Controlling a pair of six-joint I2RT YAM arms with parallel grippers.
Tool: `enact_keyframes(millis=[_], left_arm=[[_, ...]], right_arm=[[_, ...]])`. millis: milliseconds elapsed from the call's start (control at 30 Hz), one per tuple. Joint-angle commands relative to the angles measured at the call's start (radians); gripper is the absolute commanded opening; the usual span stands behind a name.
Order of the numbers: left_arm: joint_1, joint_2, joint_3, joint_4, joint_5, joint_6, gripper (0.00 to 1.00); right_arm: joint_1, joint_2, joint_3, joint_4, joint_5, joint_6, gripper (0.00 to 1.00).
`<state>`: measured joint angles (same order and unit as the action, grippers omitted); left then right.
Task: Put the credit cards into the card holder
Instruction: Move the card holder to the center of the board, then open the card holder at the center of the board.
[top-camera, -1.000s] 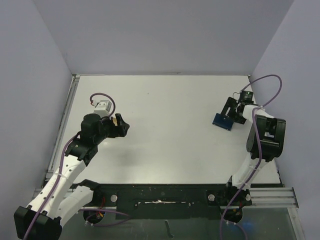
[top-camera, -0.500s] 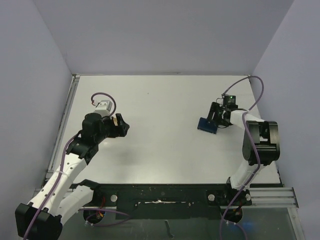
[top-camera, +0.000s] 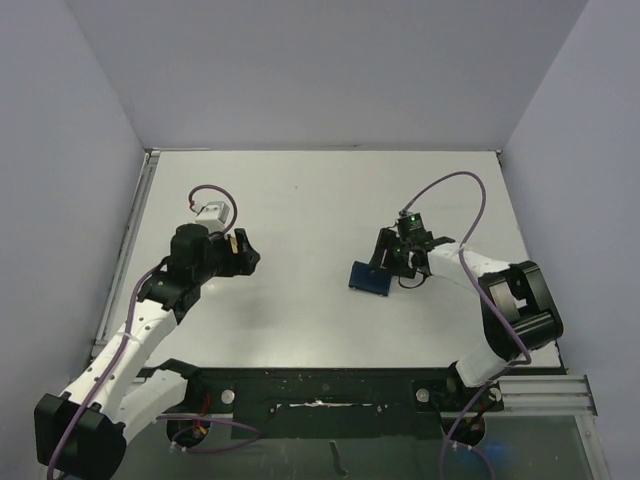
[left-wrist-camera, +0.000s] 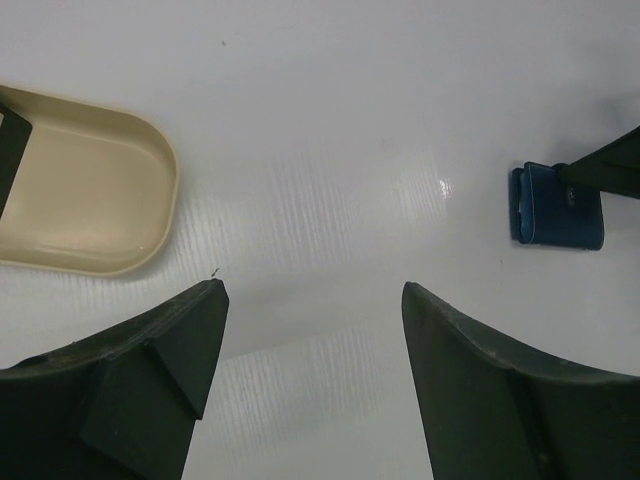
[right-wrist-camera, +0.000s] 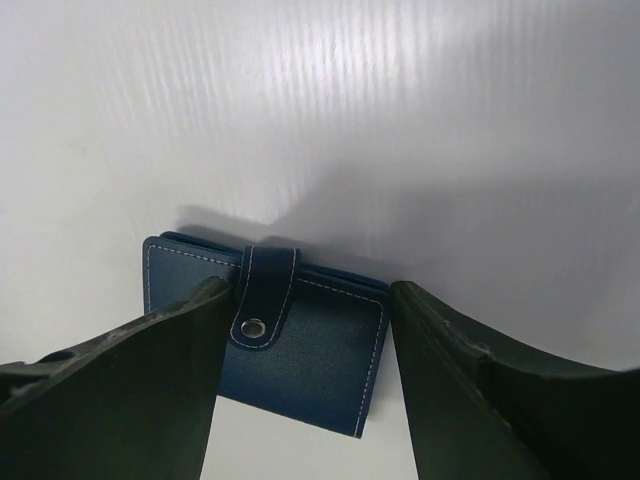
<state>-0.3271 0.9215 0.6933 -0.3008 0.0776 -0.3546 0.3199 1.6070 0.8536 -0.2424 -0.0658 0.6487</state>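
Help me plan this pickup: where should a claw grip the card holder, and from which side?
Probably from straight above, pinching the card holder across its two side edges, clear of the snap tab: it lies flat and closed on the table, leaving only edges exposed.

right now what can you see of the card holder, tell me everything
The card holder is a small dark navy wallet, leather-like, with pale stitching round its edges. It is folded shut, its strap snapped down by a metal stud. It is right of the table's middle, under the right gripper's fingers, which are part open. No cards show.
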Motion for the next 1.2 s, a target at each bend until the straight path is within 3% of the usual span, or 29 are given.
enact_keyframes(millis=[0,200,533,667,833,1167], left_arm=[[-0.023,0.051,0.068,-0.011,0.056,-0.013,0.69],[-0.122,0.112,0.053,0.027,0.172,-0.142,0.62],[-0.302,0.185,-0.044,0.220,0.174,-0.389,0.50],[-0.348,0.231,-0.112,0.267,0.150,-0.482,0.49],[-0.358,0.277,-0.210,0.445,0.160,-0.620,0.45],[-0.343,0.407,-0.227,0.636,0.239,-0.730,0.43]], right_arm=[[0.081,-0.108,-0.061,0.032,0.000,0.169,0.64],[0.229,-0.186,-0.121,0.081,-0.017,0.245,0.68],[0.424,-0.211,-0.156,0.079,0.044,0.235,0.60],[0.446,-0.233,-0.146,0.032,0.082,0.133,0.51],[0.449,-0.257,-0.098,0.012,0.144,-0.018,0.42],[0.448,-0.151,0.000,0.059,0.126,-0.128,0.37]])
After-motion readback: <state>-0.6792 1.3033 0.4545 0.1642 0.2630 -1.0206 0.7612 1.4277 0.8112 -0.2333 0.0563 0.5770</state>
